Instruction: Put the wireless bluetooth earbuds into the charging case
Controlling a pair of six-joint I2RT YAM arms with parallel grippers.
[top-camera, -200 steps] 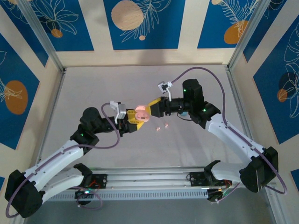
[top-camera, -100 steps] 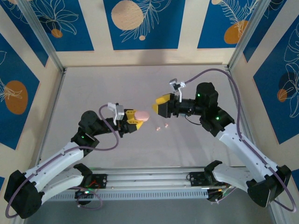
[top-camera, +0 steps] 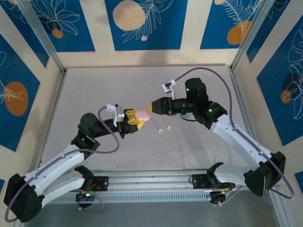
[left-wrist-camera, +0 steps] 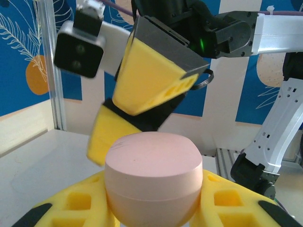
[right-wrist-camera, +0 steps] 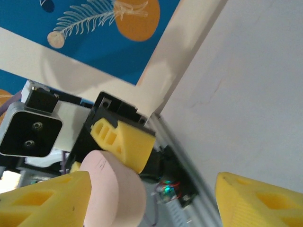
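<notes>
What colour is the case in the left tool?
Pale pink, lid and base alike. The case shows best in the left wrist view.

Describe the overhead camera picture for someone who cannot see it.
The left gripper holds a pink charging case above the middle of a grey table, with the right gripper close beside it. Two tiny pink earbuds lie on the table nearby.

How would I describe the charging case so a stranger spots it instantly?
Above the table, look near the middle. The charging case sits clamped between the left gripper's yellow fingers: a round, closed, pale pink shell, far bigger than the two tiny earbuds lying nearby.
</notes>
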